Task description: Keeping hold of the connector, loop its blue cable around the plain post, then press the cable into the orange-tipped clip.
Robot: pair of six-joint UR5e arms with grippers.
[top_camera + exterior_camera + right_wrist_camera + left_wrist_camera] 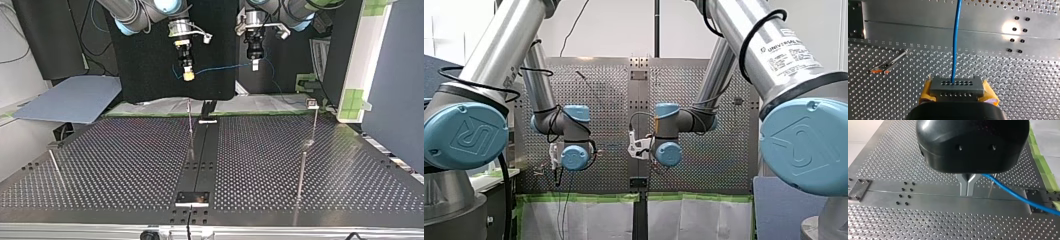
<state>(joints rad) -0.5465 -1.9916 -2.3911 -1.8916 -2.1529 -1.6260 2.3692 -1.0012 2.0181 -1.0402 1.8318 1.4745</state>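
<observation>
The perforated table [125, 165] lay broad and bare-metal, with a solid strip [205, 150] running down its middle. Above its far edge in the top view, my right arm [135, 17] and my left arm [295, 7] hung side by side, well clear of the surface. My right gripper [957, 93] had its yellow pads [926, 91] clamped on either end of the grey connector [956, 85]. My left gripper [967, 188] held its metal fingers [963, 185] drawn together at the tips. The blue cable [955, 50] left the connector's row of holes, spanned the gap between the two grippers and passed just beside the left fingers; whether they pinched it could not be told. A plain post [190, 127] stood well away from the strip. The orange-tipped clip [883, 68] stood off to one side of the connector, apart from the cable.
</observation>
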